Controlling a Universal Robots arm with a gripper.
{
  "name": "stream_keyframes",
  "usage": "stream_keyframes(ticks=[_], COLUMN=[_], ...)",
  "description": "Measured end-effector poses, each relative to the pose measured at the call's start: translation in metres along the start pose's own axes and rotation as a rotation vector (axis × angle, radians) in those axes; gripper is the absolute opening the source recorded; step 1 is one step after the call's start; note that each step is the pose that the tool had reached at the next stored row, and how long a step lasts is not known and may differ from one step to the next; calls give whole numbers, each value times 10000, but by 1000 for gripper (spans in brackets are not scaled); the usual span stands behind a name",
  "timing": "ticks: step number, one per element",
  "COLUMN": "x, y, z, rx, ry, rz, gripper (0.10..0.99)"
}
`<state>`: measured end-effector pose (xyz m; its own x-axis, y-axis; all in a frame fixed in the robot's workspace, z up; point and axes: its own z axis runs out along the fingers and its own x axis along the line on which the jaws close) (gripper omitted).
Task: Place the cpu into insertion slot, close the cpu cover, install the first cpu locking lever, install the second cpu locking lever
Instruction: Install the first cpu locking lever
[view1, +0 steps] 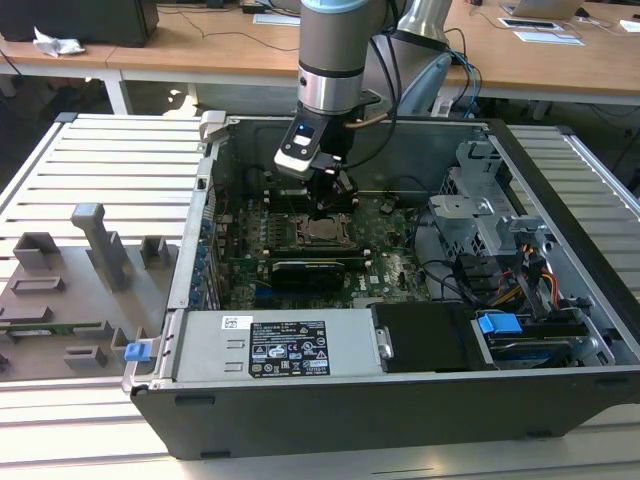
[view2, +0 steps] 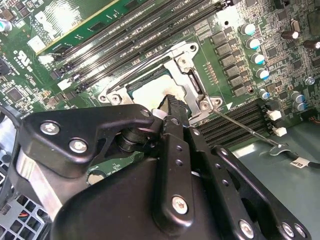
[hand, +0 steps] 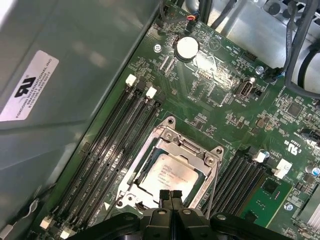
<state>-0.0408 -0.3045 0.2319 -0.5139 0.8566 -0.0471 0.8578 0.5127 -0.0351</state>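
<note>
— How many chips are counted, and where?
— One cpu (hand: 169, 175) is seen, seated in the socket on the green board (hand: 220, 100). In the exterior view it is found just above the frame's centre, inside the one open case (view1: 350, 420).
— And the cover?
— One cover (hand: 179, 146) is counted. It is laid flat around the cpu, whose grey top is shown through the window.
— Are levers made out?
— One thin wire lever (view2: 245, 127) is made out in the second wrist view, running from a socket corner out across the board. Whether it is latched cannot be told.
— How is the tool held?
— One tool (hand: 170, 196) is carried by the one arm (view1: 330, 50). Its two fingertips (hand: 164, 197) are pressed together and nothing is gripped. It is poised at the cpu's edge; contact cannot be judged.
— Anything else?
— One coin cell (hand: 186, 48) is set on the board. On the case's corner, at the exterior view's left, one blue clip (view1: 137, 351) is seen.
</note>
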Motion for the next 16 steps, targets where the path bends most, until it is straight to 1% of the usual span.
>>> stream_keyframes(ticks=[16], x=[0], y=[0], z=[0], rx=[-44], ry=[-33], rz=[-927], gripper=[106])
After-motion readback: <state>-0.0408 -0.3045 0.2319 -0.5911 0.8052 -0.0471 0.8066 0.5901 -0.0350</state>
